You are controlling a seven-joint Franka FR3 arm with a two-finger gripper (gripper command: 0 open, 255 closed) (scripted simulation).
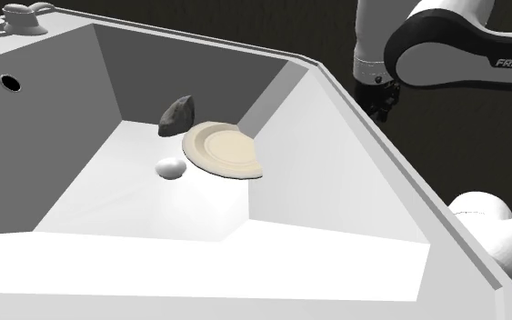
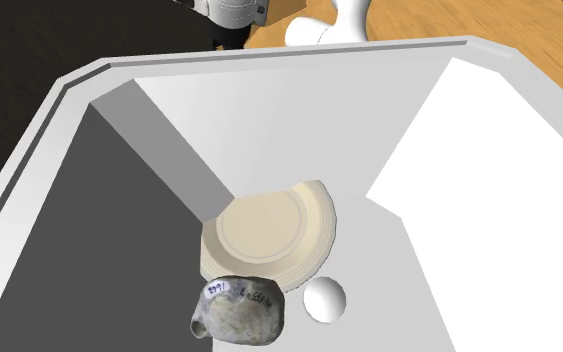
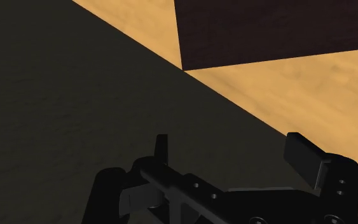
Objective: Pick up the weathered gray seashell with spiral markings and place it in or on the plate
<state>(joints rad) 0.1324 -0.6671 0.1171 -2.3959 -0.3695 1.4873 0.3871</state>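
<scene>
Tool (image 3: 233, 158) gapes wide; seashell (image 2: 239, 312) screens part of plate's (image 2: 315, 216) rim.

A white angular sink (image 1: 354, 173) is standing in strong light; its bottom is shining bright while two walls are lying in grey shade. A pale fixture (image 1: 26, 16) is sitting on the sink's rim, above a dark round hole (image 1: 10, 82). Beyond the sink's rim a wooden floor (image 2: 449, 20) is showing beside a dark surface (image 2: 19, 50).

I read "FRANK", cut off at the shoulder view's right edge, on the white arm (image 1: 463, 59). The seashell (image 2: 241, 312) bears small dark writing I cannot make out.
</scene>
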